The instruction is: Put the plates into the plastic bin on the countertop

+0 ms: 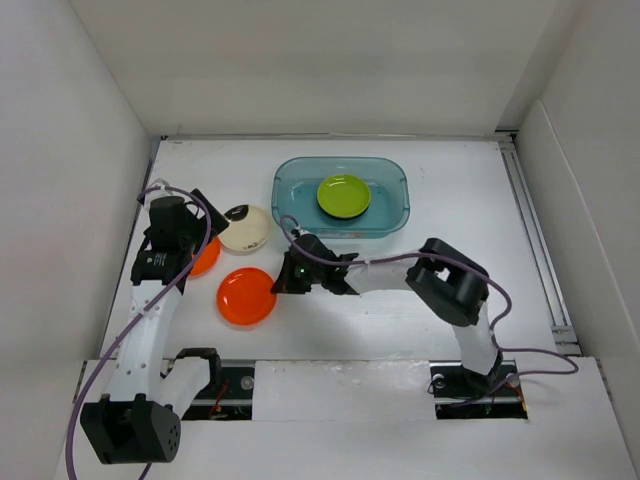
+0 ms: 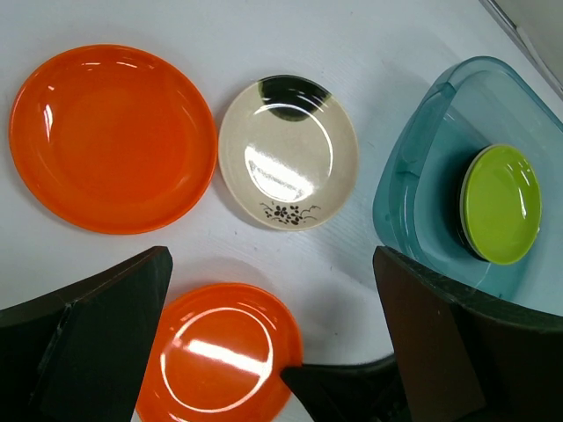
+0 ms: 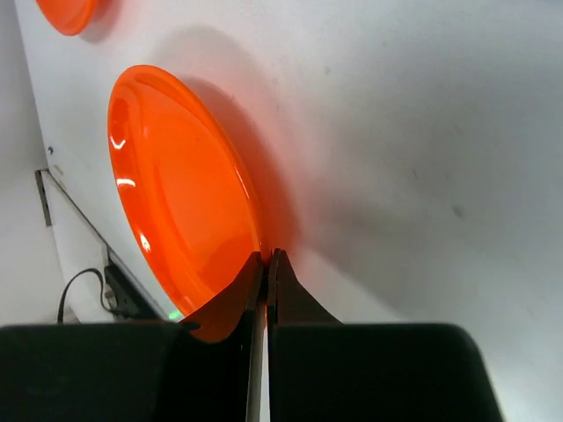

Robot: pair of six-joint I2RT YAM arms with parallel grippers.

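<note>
The teal plastic bin stands at the back centre and holds a lime green plate; both also show in the left wrist view, bin and green plate. A cream plate lies left of the bin. My right gripper is shut on the right rim of an orange plate low over the countertop. My left gripper is open and empty, above a second orange plate.
White wall panels close in the left, back and right sides. A metal rail runs along the right edge of the countertop. The right arm lies across the middle front. A mounting bar spans the near edge.
</note>
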